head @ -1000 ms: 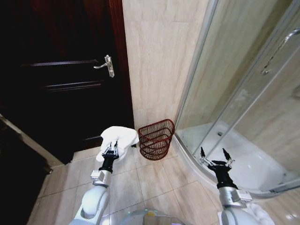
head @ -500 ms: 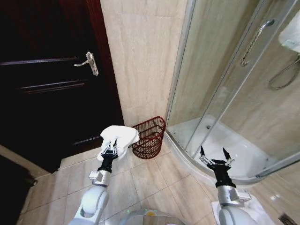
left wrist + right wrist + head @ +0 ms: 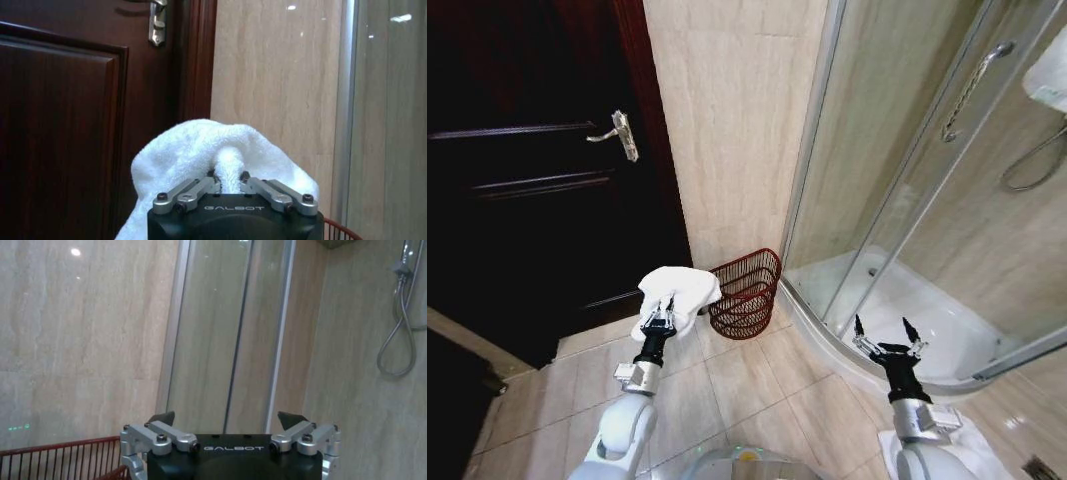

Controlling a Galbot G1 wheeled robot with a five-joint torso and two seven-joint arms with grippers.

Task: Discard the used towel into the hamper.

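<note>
Pinching a soft, light, floppy white terry towel [image 3: 674,293] by one central fold, my left end effector [image 3: 658,322] is clamped on it beside the dark red wire hamper [image 3: 745,295], while my right end effector [image 3: 886,337] hangs spread apart.

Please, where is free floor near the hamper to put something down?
Bare tiles lie in front of the hamper, between the left gripper holding the towel and the right gripper. Behind, wall, door and shower curb crowd it.

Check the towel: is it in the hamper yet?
Not yet. The towel hangs bunched in the shut left gripper, held beside the hamper, which looks empty through its mesh.
</note>
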